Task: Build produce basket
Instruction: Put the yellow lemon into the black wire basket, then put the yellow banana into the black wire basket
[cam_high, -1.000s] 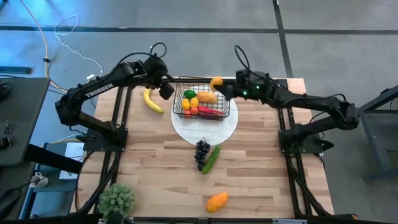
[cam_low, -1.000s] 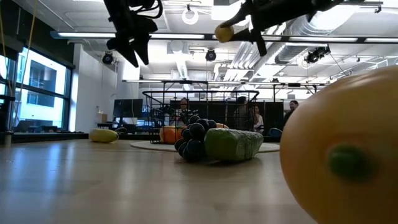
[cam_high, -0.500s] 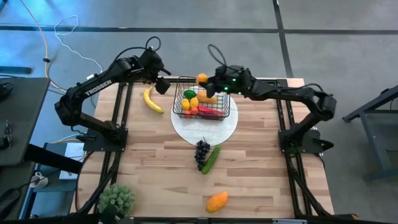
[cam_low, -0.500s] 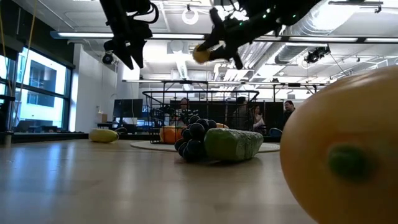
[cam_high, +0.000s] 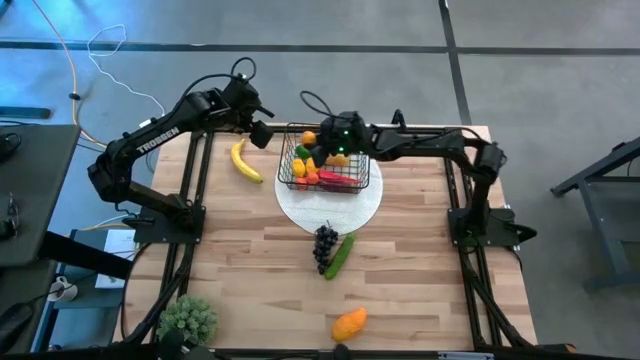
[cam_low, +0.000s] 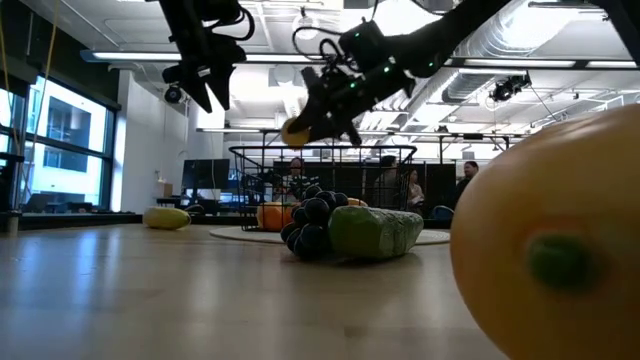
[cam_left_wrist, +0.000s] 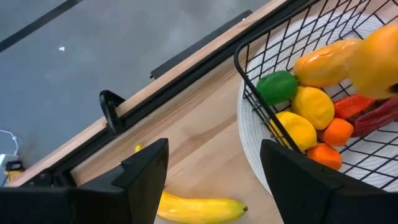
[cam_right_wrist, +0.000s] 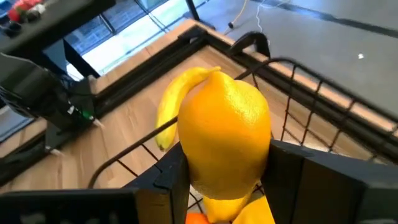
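Note:
The black wire basket (cam_high: 323, 162) stands on a round white plate (cam_high: 340, 208) and holds a lime (cam_left_wrist: 277, 87), lemons (cam_left_wrist: 314, 107), a red chilli (cam_left_wrist: 367, 111) and other produce. My right gripper (cam_high: 316, 142) is shut on a yellow lemon (cam_right_wrist: 225, 134) above the basket's far left part. My left gripper (cam_left_wrist: 214, 186) hangs open in the air left of the basket, above a banana (cam_high: 245, 162) that lies on the table. Grapes (cam_high: 325, 244), a cucumber (cam_high: 341, 256) and a mango (cam_high: 348, 323) lie on the near half of the table. My right gripper pinches the lemon by its two opposite sides (cam_right_wrist: 186, 155) between its two fingers. The fingers come slanting down from the table's right side. The lemon's pointed end faces away from the wrist. In the low view the lemon (cam_low: 295, 130) overlaps the basket's far rim (cam_low: 320, 150).
A green potted plant (cam_high: 187, 320) stands at the near left corner. The mango (cam_low: 550, 250) fills the right of the low view. Bare wood lies to the right of the plate and at the near right.
My right gripper has swept toward the table's left edge and down with the lemon, from above the basket's far right part to above its far left part, rolling as it went. My left gripper has swung a little toward the far edge and stays open.

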